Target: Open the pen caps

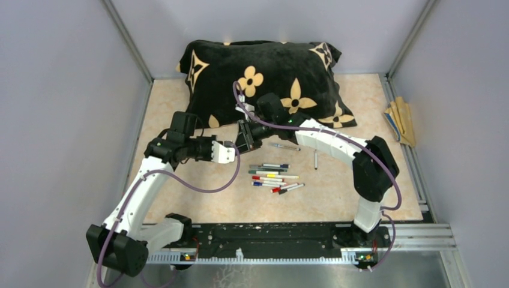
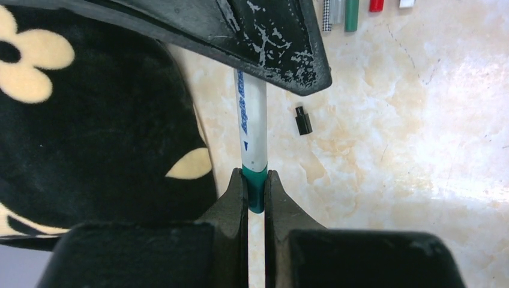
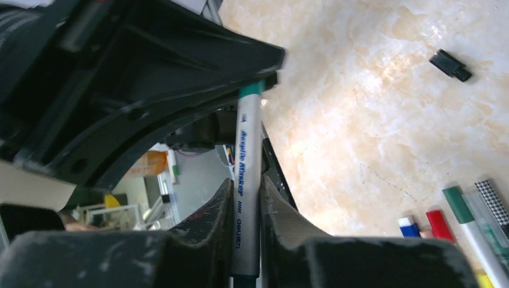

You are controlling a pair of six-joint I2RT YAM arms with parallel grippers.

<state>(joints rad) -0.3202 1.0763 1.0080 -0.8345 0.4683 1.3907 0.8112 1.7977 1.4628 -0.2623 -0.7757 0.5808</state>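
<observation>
The left arm (image 1: pixel 141 186) and right arm (image 1: pixel 336 144) bend inward, wrists meeting nose to nose above the counter (image 1: pixel 336 192), just before the pillow (image 1: pixel 264 78). The left fingers (image 2: pixel 231 201) pinch the green cap (image 2: pixel 255 189) of a pen (image 2: pixel 252 129). The right fingers (image 3: pixel 213 219) clamp its white barrel. A loose black cap (image 2: pixel 304 120) lies on the counter.

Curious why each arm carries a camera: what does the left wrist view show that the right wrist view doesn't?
Only left wrist: the black plush pillow with cream flowers. Only right wrist: a pen's blue plastic end. Both: the white-barrelled marker pen, the left gripper shut on its green plastic cap, the right gripper shut on its barrel, a small loose black plastic cap, and the beige marbled table.
</observation>
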